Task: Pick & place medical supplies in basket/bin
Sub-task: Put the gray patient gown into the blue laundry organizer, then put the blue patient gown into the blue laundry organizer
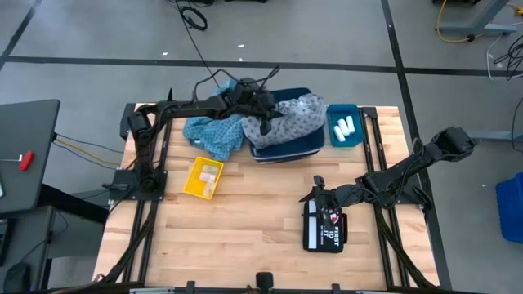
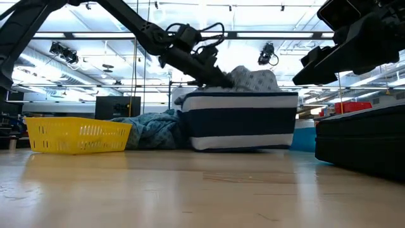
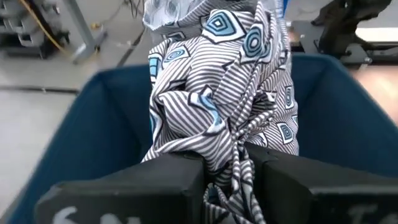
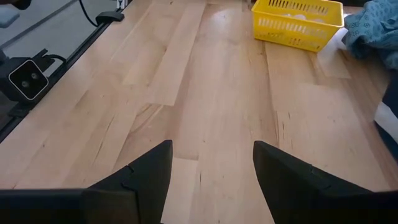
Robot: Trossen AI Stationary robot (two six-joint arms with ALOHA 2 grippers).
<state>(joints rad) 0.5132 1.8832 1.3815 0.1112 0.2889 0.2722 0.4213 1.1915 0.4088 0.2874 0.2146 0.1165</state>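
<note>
The patterned cloth (image 3: 217, 106) is pinched by the left gripper (image 3: 231, 180) over the blue bin (image 1: 286, 145), at twelve o'clock, for dropping in. The right gripper (image 4: 211, 165) is spread, waiting at four o'clock.

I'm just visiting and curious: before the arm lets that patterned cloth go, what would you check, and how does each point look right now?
1. Left pincer shut on the patterned cloth: ok.
2. Cloth is over the dark blue bin: ok.
3. Cloth fully inside the bin's rim: cannot tell.
4. Right pincer is open, empty, over bare table, away from the bin: ok.
5. Second cloth binned: not ok, it lies beside the bin.
</note>
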